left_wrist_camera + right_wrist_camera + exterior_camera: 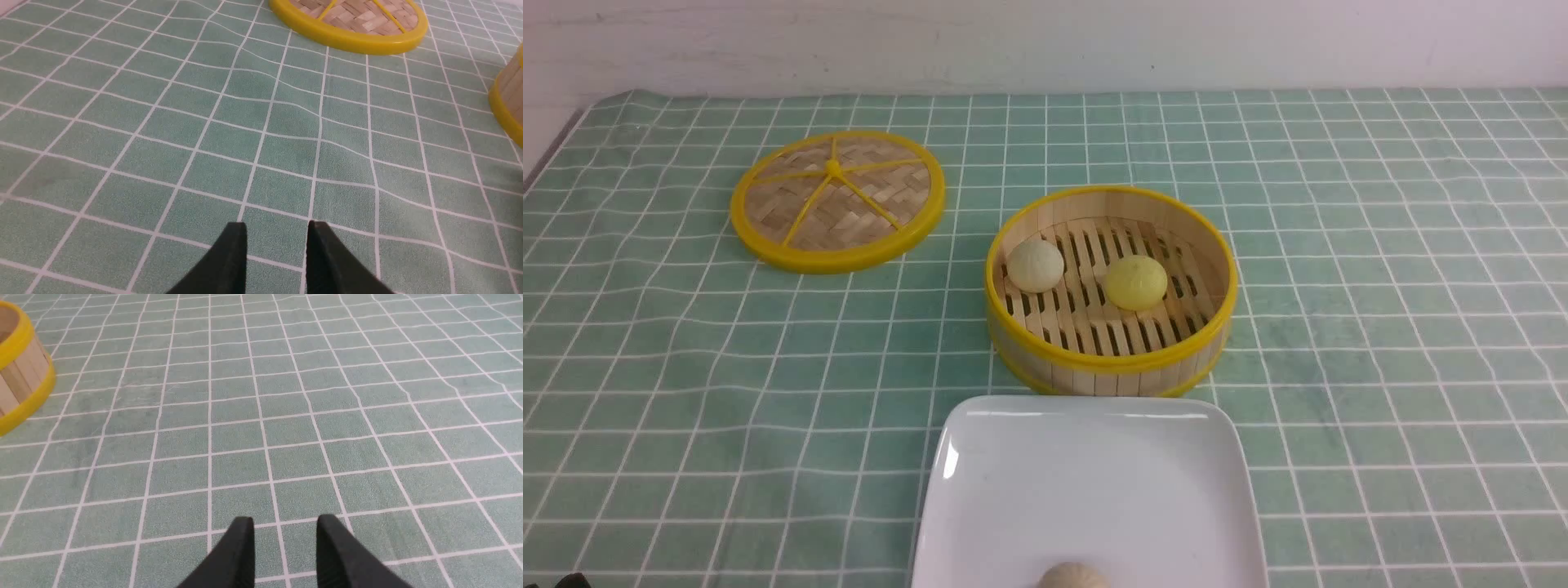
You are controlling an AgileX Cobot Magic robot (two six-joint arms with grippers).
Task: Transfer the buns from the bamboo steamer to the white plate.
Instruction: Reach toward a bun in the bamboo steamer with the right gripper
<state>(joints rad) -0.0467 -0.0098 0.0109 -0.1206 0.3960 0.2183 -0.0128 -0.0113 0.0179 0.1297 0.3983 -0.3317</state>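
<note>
the steamer (1111, 371) sits mid-cloth (1380, 327), with the cream bun (1035, 265) on its floor by the left wall and the yellow bun (1136, 282) near the middle, the two apart. the plate (1094, 482) lies just in front of it, a beige bun (1074, 576) at its near edge. the lid (837, 201) lies flat, far left. the left gripper (277, 228) and right gripper (285, 522) each hover over cloth, jaws apart, holding nothing.
</note>
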